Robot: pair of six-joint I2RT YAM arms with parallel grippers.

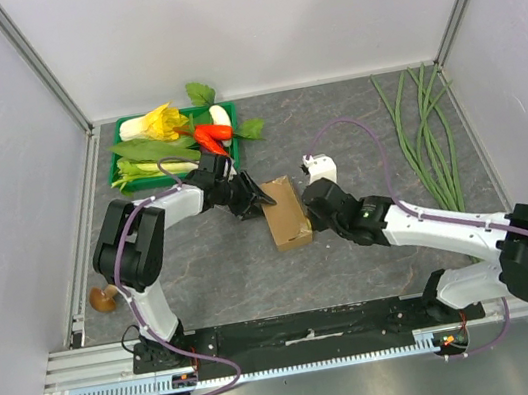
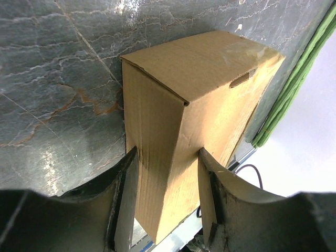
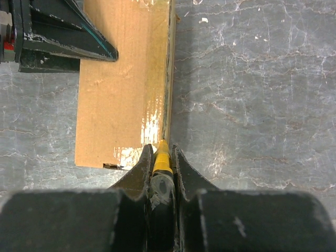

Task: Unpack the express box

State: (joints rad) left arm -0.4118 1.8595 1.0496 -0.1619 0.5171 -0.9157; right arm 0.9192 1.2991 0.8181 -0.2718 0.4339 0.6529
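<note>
Pale walls (image 1: 264, 15) close off three sides of the grey, veined tabletop (image 1: 207, 278). Your express box (image 1: 285, 216) lies flat near its middle, between the two arms, with its long axis running roughly away from you.

Your left claw (image 1: 256, 197) stands about half open astride the left long edge of the box. One finger lies on top and the other against the left side, so it appears to be clamping the cardboard. I read that as an anchor, to stop the box sliding while the other arm works.

Your right claw (image 3: 161, 151) is pinched fully shut on a yellow tool (image 3: 162, 164), likely a cutter. The tip rests on the box's right-hand long edge at the near corner, where a strip of glossy tape (image 3: 153, 105) runs along the seam. That placement suggests the tape is about to be slit. The flaps look closed, so the unpacking has hardly begun.

As for room, the taped edge leads straight up the box and passes close beside the left claw, so a long stroke would end near it. Right of the box the tabletop is bare out to the long beans (image 1: 425, 130), which lie well apart, so your right arm has space to swing. The green tray (image 1: 117, 169) of vegetables sits just behind the left wrist, near enough that a backward pull could nudge it.
</note>
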